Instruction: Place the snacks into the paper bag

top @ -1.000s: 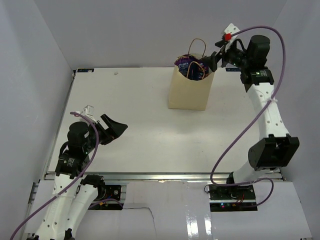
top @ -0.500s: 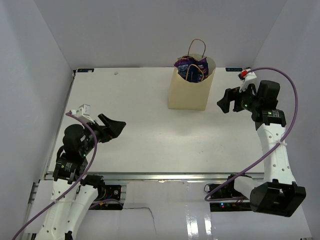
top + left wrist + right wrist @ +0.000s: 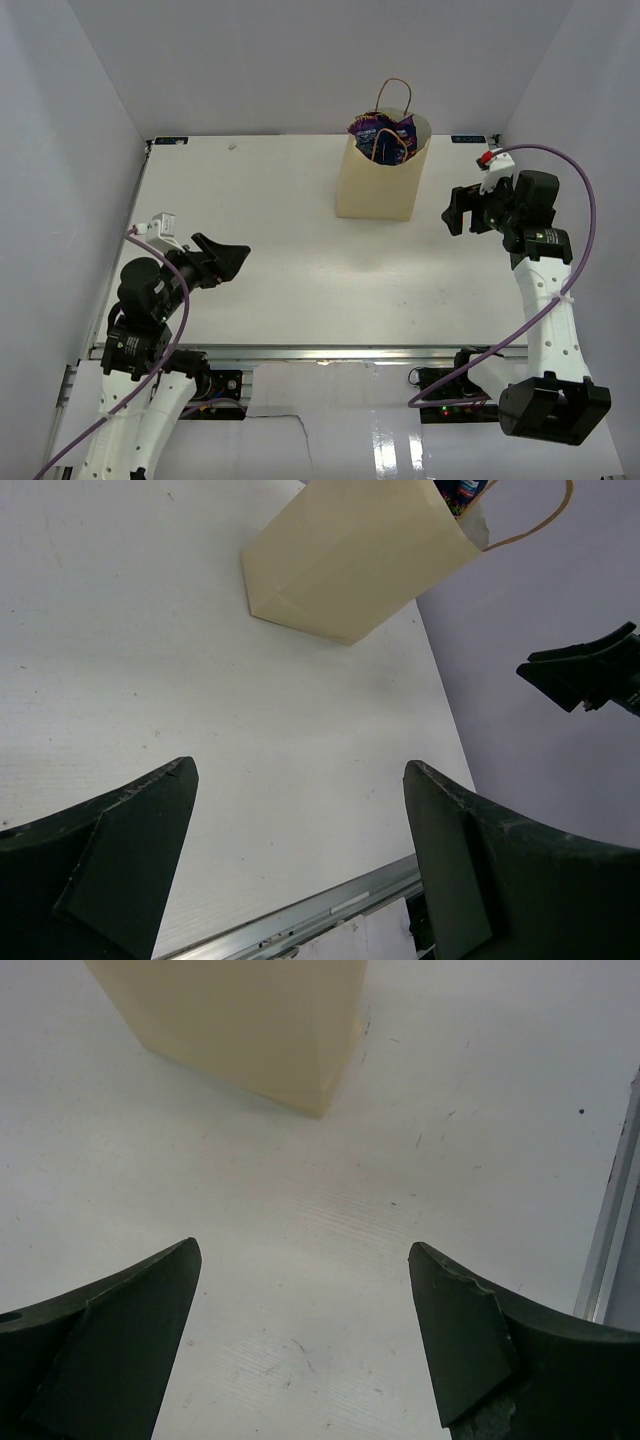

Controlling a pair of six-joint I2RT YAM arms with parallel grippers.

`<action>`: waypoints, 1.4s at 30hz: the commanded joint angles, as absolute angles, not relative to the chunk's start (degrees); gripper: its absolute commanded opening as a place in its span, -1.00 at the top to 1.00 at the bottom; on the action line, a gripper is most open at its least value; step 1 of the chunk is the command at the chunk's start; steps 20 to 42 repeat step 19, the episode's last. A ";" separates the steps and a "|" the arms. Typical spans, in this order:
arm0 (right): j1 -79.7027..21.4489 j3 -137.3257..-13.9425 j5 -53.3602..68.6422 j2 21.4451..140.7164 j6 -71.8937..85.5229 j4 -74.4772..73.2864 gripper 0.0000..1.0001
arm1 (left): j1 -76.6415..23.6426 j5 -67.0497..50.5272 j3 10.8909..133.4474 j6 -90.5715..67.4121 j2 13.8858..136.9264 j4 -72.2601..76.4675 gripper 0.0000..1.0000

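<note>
White table (image 3: 270, 270): paper bag (image 3: 375, 190) holding snacks (image 3: 381, 136) stands near right tool (image 3: 450, 212).

Readable text: none
Packet print: dark blue-purple crinkly packets (image 3: 380, 133) in the tan kraft paper bag (image 3: 375, 190), markings too small to read
Edge labels: small dark strips (image 3: 168, 141) at the far edge of the white table (image 3: 260, 200), blurred

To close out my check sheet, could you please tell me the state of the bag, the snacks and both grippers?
Paper bag: upright on the table, top open.
Snacks: inside the bag, tops showing at its mouth.
Left gripper: open, holding nothing.
Right gripper: open, holding nothing, away from the bag.
</note>
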State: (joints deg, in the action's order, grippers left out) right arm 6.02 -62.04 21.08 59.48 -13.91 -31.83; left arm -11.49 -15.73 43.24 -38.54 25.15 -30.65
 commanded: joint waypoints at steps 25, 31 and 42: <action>6.15 -64.60 18.88 58.10 -10.63 -27.34 -0.80 | -11.69 -11.25 46.06 -37.88 18.98 -37.18 -0.96; 6.15 -64.60 18.88 58.10 -10.63 -27.34 -0.80 | -11.69 -11.25 46.06 -37.88 18.98 -37.18 -0.96; 6.15 -64.60 18.88 58.10 -10.63 -27.34 -0.80 | -11.69 -11.25 46.06 -37.88 18.98 -37.18 -0.96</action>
